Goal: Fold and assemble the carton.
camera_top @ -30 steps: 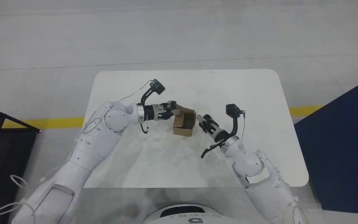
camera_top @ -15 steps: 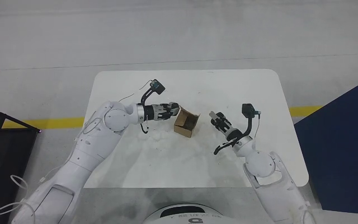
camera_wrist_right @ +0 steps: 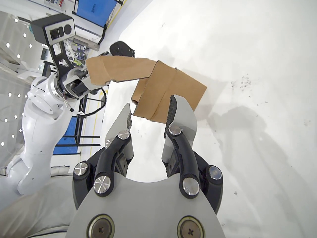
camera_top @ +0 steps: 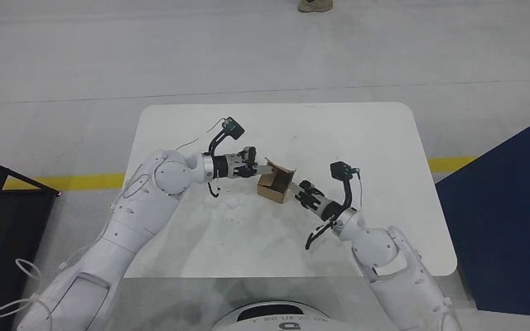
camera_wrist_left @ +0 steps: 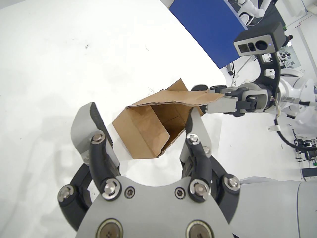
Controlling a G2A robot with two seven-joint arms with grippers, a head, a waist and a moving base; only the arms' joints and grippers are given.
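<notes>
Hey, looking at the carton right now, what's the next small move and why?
Probably close the right hand on the carton's nearest wall. That hand is open with the wall's edge in its gap, while one long flap stands raised beside the open left hand. Steadying the box first should let the flap be folded down.

A white table [camera_top: 364, 141], yellow floor line [camera_top: 83, 179], blue partition [camera_top: 497, 207].
</notes>
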